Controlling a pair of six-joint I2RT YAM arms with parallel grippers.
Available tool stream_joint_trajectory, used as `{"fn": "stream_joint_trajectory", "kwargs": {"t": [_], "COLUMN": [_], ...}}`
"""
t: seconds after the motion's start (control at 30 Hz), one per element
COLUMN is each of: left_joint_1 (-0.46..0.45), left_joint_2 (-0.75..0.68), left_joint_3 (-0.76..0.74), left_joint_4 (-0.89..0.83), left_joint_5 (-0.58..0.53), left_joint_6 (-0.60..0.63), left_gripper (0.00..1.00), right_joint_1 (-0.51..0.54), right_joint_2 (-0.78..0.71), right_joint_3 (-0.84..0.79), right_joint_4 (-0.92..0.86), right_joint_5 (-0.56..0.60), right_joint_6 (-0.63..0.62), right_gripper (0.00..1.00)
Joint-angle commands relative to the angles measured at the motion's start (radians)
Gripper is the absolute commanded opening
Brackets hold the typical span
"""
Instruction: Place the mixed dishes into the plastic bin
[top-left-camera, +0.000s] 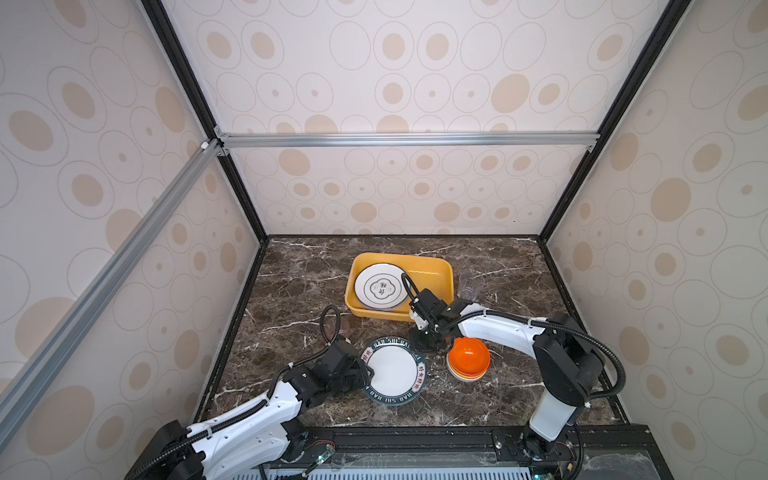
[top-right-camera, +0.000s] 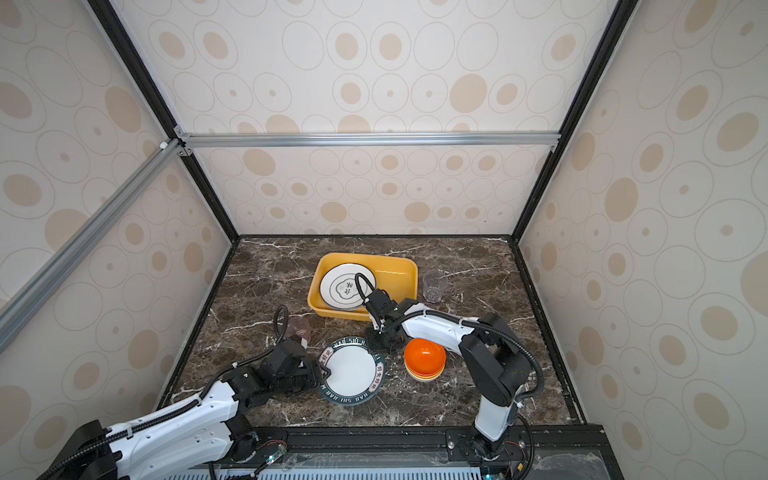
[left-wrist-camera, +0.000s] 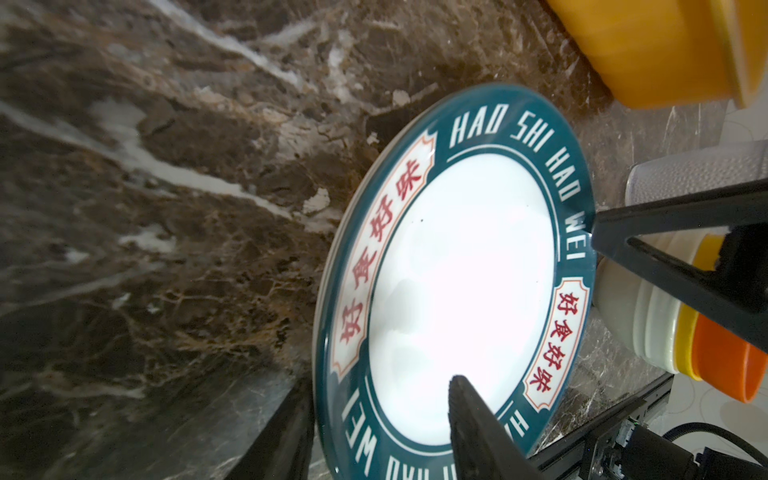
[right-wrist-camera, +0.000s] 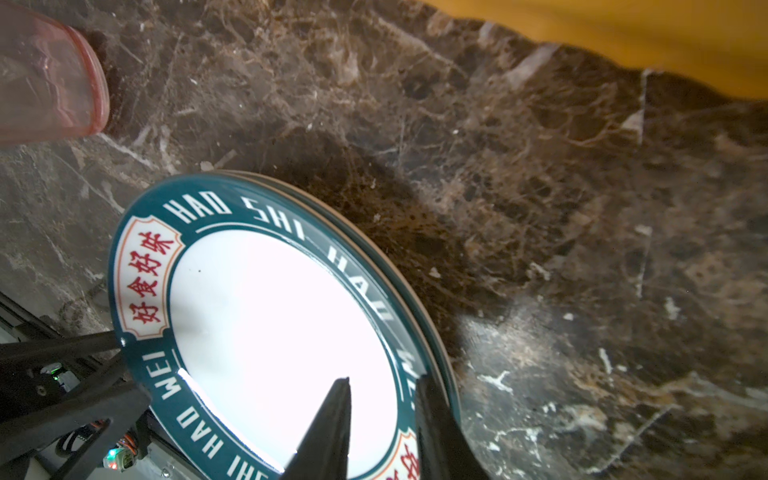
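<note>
Your left gripper (left-wrist-camera: 376, 386), jaws apart, straddles green-rimmed plate (top-left-camera: 395, 372) at 9 o'clock rim. Right gripper (right-wrist-camera: 382, 380) brackets 1 o'clock rim, clamp unclear. Likely two-sided lift toward yellow bin (top-left-camera: 407, 255).

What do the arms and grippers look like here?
The left arm and right arm match: glossy white shells on the long links, black housings at the joints. A black ribbed cable runs along each, held by white ties. The left gripper and right gripper are black, with slim tapering fingers and triangular struts.
</note>
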Motion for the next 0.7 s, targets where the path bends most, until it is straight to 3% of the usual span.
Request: {"fn": "stream_joint_trajectory", "kwargs": {"t": [0.0,0.37,0.67], "left_joint_1": [-0.008,-0.008,-0.008], "left_joint_2": [-0.017,-0.015,-0.011], "left_joint_3": [-0.003,-0.004,-0.003], "left_joint_4": [0.004,0.012,0.018], "left_joint_5": [-0.018,-0.017,-0.015], "left_joint_6": [-0.022,-0.020,-0.022], "left_gripper": [0.52,0.52,0.52], "right_joint_1": [0.013,0.012,0.012], "right_joint_2": [0.002,-0.053,-0.012], "right_joint_3": [0.018,0.025,0.025], "right_joint_4": [-0.032,-0.069,-0.051], "right_joint_5": [0.019,0.093,0.070], "right_joint_6": [0.004,-0.001,-0.002], "right_gripper": [0.30,0.36,0.37]}}
